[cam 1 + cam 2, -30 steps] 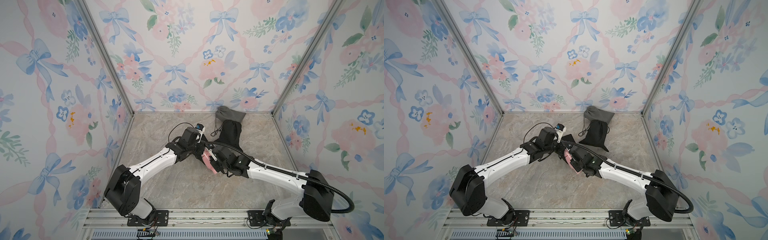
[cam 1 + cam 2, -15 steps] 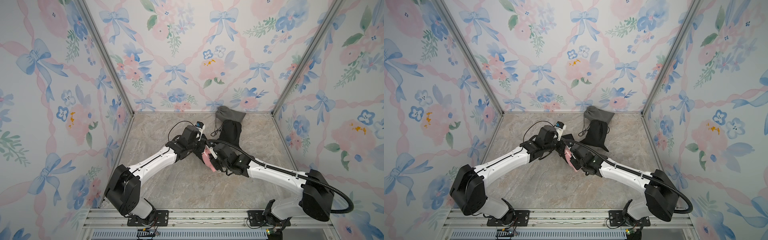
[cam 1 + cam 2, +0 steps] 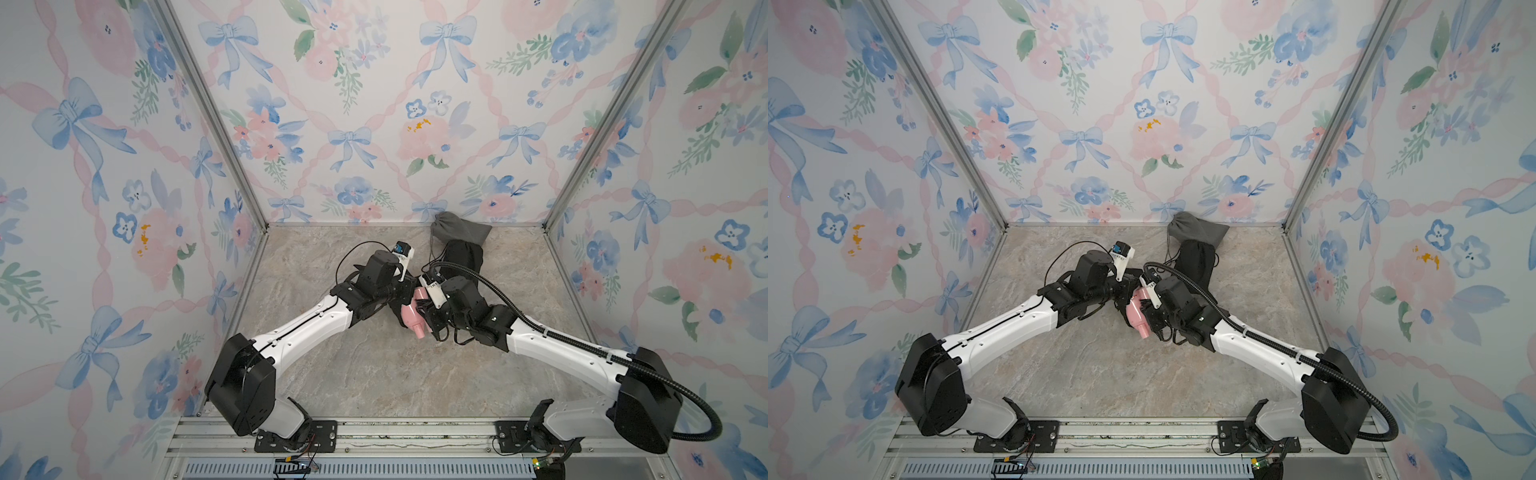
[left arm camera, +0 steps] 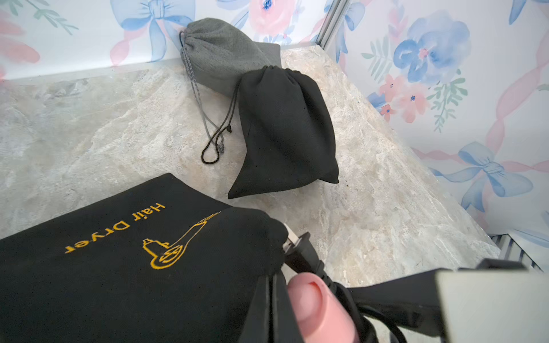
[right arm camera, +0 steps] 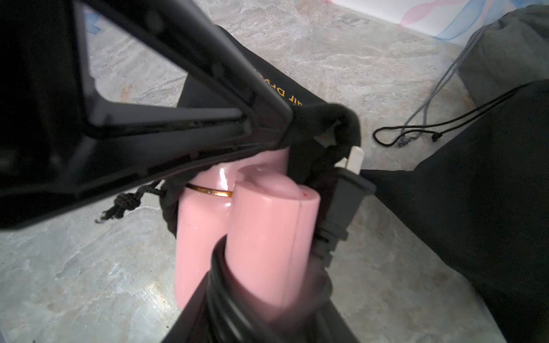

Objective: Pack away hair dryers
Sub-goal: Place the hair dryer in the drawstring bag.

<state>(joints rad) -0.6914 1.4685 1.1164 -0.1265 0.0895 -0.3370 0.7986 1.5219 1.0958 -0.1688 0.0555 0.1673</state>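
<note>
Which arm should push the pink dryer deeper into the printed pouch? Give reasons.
Likely right. The right gripper grips the pink dryer, barrel already in the mouth of the printed pouch; the left gripper is shut on its rim.

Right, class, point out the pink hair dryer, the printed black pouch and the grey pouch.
pink hair dryer (image 5: 199,237), right wrist view, pink body beside its gold ring.
printed black pouch (image 4: 104,282), left wrist view, cloth beside the gold lettering.
grey pouch (image 4: 219,53), left wrist view, middle of its cloth.
</note>
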